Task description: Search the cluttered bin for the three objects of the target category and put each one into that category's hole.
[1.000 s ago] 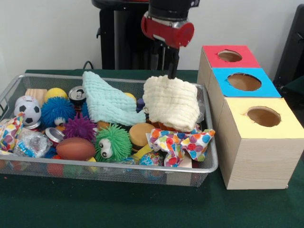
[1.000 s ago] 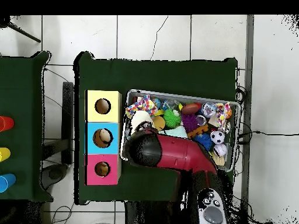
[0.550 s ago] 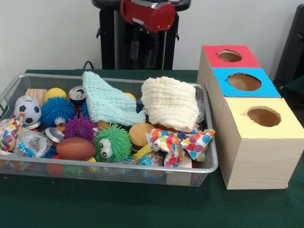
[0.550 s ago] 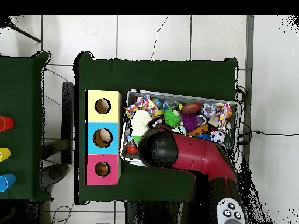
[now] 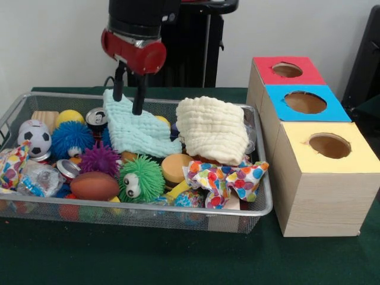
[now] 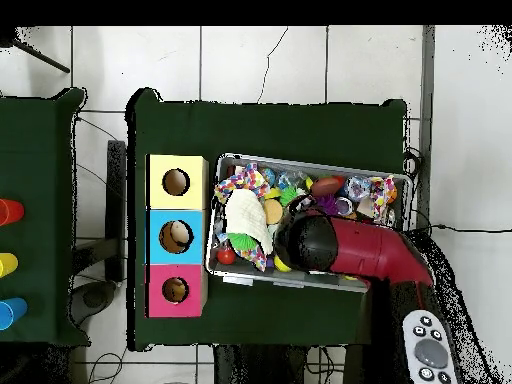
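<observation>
Bin (image 5: 261, 205) of wire mesh sits on the green table (image 5: 178, 261), filled with mixed toys and cloths. Taking the bin as the reference: three wooden boxes stand in a row just beside its right end in the front view, the yellow-topped box (image 5: 332, 163) nearest the camera, the blue-topped box (image 5: 306, 104) behind it, the red-topped box (image 5: 285, 71) farthest back. Each top has one round hole.

Gripper (image 5: 127, 95) hangs over the left-centre part of the bin, its two dark fingers spread apart with a clear gap between them and nothing held. The fingertips are at the upper edge of the pale blue cloth (image 5: 136, 127); whether they touch it cannot be told. In the overhead view the red arm (image 6: 365, 250) covers the middle of the bin.

Cream cloth (image 5: 214, 127) lies draped at the far-right part of the bin, beside the pale blue cloth. A spotted multicoloured cloth (image 5: 225, 178) is crumpled at the near-right corner. A green fuzzy ball with eyes (image 5: 141, 179) sits near the front wall at centre, with a brown football (image 5: 94, 186) just left of it and a purple spiky ball (image 5: 100, 159) behind that. A blue fuzzy ball (image 5: 71, 139), a soccer ball (image 5: 34, 138) and a drinks can (image 5: 96, 117) occupy the left end.
</observation>
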You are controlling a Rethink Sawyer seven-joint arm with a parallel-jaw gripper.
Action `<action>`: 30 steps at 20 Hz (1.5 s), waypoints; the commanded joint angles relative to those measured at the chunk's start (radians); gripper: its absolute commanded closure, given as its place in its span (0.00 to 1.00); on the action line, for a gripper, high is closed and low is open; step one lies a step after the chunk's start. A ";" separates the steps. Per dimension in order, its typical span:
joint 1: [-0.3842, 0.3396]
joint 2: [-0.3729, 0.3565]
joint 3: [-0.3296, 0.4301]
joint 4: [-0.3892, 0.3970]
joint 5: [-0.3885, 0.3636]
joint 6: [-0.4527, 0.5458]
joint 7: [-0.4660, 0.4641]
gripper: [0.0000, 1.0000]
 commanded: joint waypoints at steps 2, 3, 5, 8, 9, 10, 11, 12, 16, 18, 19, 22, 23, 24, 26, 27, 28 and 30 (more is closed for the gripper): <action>-0.009 0.124 0.081 -0.087 -0.108 -0.078 -0.092 0.00; -0.012 0.127 0.088 -0.085 -0.105 -0.080 -0.085 0.00; -0.026 0.131 0.113 -0.080 -0.095 -0.075 -0.085 0.00; -0.032 0.139 0.130 -0.089 -0.088 -0.073 -0.080 0.00; -0.034 0.148 0.133 -0.097 -0.091 -0.079 -0.080 0.00; -0.037 0.158 0.137 -0.105 -0.095 -0.085 -0.080 0.00; -0.035 0.167 0.136 -0.111 -0.098 -0.095 -0.073 0.00; -0.034 0.177 0.135 -0.117 -0.101 -0.104 -0.067 0.00; -0.028 0.225 0.125 -0.145 -0.119 -0.160 -0.049 0.00; -0.016 0.249 0.114 -0.155 -0.125 -0.194 -0.033 0.00; -0.010 0.257 0.108 -0.157 -0.125 -0.206 -0.025 0.00; -0.001 0.281 0.097 -0.165 -0.129 -0.243 -0.017 0.00; 0.005 0.294 0.087 -0.170 -0.131 -0.259 -0.010 0.00; 0.018 0.304 0.067 -0.178 -0.130 -0.265 0.000 0.00; 0.036 0.323 0.037 -0.196 -0.133 -0.271 0.002 0.00; 0.034 0.336 0.036 -0.202 -0.128 -0.260 -0.002 0.00; 0.030 0.344 0.040 -0.203 -0.121 -0.248 -0.005 0.00; 0.022 0.356 0.051 -0.200 -0.108 -0.224 -0.009 0.00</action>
